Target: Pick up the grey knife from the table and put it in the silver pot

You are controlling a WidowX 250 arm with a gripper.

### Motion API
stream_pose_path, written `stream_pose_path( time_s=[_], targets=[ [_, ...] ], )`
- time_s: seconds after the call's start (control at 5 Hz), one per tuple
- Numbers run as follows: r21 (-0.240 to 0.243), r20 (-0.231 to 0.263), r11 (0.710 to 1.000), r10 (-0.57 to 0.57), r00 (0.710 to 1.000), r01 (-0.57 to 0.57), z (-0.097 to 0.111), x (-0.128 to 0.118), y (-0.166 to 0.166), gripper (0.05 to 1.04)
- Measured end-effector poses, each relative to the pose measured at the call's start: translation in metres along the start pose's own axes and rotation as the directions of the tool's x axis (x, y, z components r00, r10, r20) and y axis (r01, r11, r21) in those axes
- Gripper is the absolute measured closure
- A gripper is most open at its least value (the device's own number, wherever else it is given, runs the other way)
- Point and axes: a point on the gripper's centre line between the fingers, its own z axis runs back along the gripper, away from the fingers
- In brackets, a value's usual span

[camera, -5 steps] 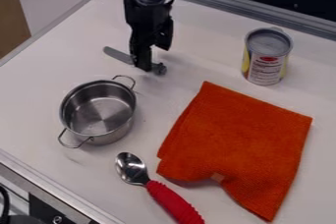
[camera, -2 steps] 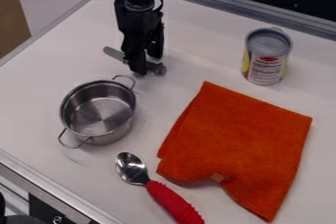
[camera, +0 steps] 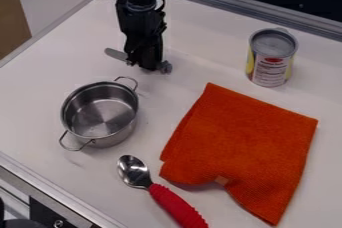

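Note:
The black gripper (camera: pixel 146 63) is low over the upper left part of the work surface, shut on a small grey knife (camera: pixel 116 54). The knife's blade sticks out to the left of the fingers and its rounded end to the right; the middle is hidden behind them. Just below and to the left stands a steel pot (camera: pixel 101 114) with two wire handles, upright, with nothing inside.
A can (camera: pixel 271 58) stands upright at the upper right. An orange cloth (camera: pixel 240 147) lies flat at the centre right. A spoon with a red handle (camera: pixel 175 204) lies near the lower edge. A metal rail (camera: pixel 260 12) borders the far side.
The gripper moved slightly left and down, then its spread fingers came together around the knife. The knife's right end has shifted a little. Pot, can, cloth and spoon have stayed in place.

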Motion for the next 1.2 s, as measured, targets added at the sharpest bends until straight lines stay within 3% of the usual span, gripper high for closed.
stream_pose_path(
  time_s=[0.4,0.6,0.8,1.0,1.2],
  targets=[
    [-0.029,0.000,0.996,-0.086,0.996,0.086,0.005,-0.002,-0.004,0.938],
    [-0.081,-0.001,0.990,-0.112,0.994,0.112,0.034,-0.004,-0.012,0.938],
    [-0.103,0.004,0.985,-0.139,0.990,0.139,0.046,-0.008,-0.014,0.938],
    [-0.096,-0.039,0.973,-0.216,0.976,0.212,0.064,-0.014,0.011,0.938],
    [-0.113,-0.013,0.930,-0.354,0.935,0.351,0.072,-0.012,0.045,0.938]
  ],
)
